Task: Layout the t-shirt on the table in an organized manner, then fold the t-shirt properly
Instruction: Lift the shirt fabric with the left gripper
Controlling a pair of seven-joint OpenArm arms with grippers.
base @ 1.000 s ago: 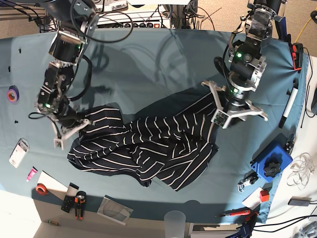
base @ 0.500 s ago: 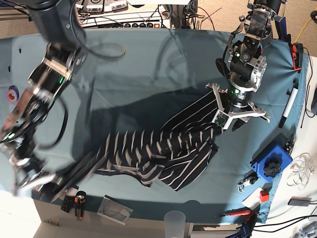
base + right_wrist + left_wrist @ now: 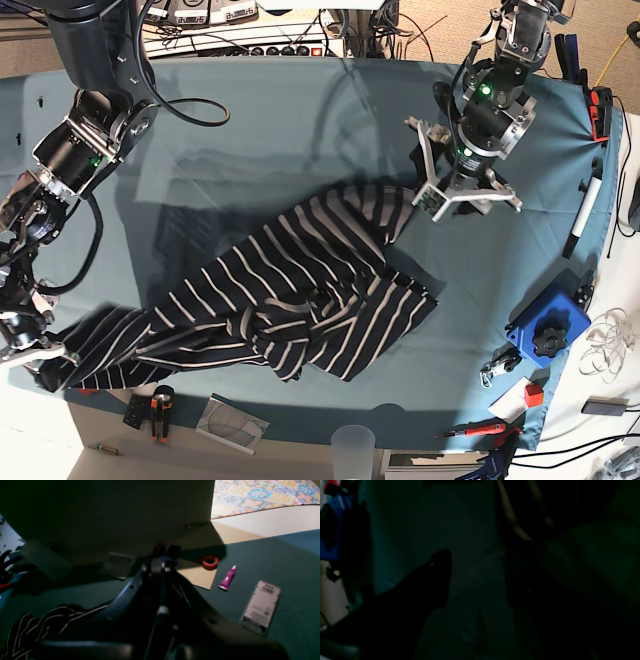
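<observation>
The navy t-shirt (image 3: pixel 290 290) with thin white stripes lies stretched slantwise across the teal table (image 3: pixel 280 110), from the front left edge to the right of the middle. My right gripper (image 3: pixel 30 350) is at the front left edge, shut on the shirt's left end. In the right wrist view its fingertips meet (image 3: pixel 160 565) and the shirt (image 3: pixel 32 627) hangs below to the left. My left gripper (image 3: pixel 435 207) hovers near the shirt's upper right end. In the dark left wrist view its fingers stand apart (image 3: pixel 476 562) with table between them, and striped cloth (image 3: pixel 515 522) lies just beyond one finger.
A red tape roll (image 3: pixel 209 562), a purple tube (image 3: pixel 227 578) and a grey card (image 3: pixel 261 606) lie near the right gripper. A blue box (image 3: pixel 548 335), a marker (image 3: pixel 588 215), a plastic cup (image 3: pixel 352 445) and pliers (image 3: pixel 160 410) sit along the right and front edges.
My right gripper has risen and moved to the front left edge and dragged the shirt's left end with it, stretching the shirt out. My left gripper has moved a little toward the back of the table.
</observation>
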